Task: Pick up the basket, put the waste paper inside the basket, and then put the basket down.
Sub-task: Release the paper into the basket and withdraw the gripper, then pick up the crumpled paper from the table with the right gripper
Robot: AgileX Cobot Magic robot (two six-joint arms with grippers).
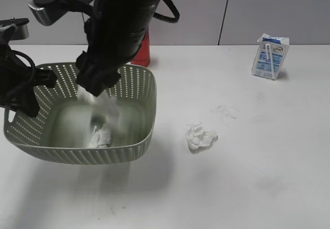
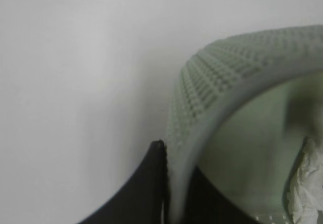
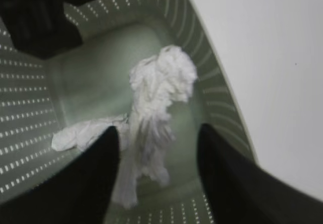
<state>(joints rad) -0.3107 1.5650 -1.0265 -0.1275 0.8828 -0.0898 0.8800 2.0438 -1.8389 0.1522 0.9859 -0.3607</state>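
Note:
The pale green basket (image 1: 139,136) hangs tilted above the table. My left gripper (image 1: 32,87) is shut on its left rim, and the left wrist view shows the jaws (image 2: 174,176) clamping the slotted wall (image 2: 217,77). My right gripper (image 1: 98,87) is open over the basket, jaws (image 3: 159,128) spread and empty. A blurred white waste paper wad (image 3: 161,77) is below them inside the basket (image 3: 25,108), also seen in the exterior view (image 1: 105,108). Another paper piece (image 1: 99,136) lies on the basket floor. One more wad (image 1: 201,136) lies on the table to the right.
A blue-and-white drink carton (image 1: 270,56) stands at the back right. A red object (image 1: 142,51) stands behind the right arm, mostly hidden. The white table (image 1: 247,187) runs to the grey back wall.

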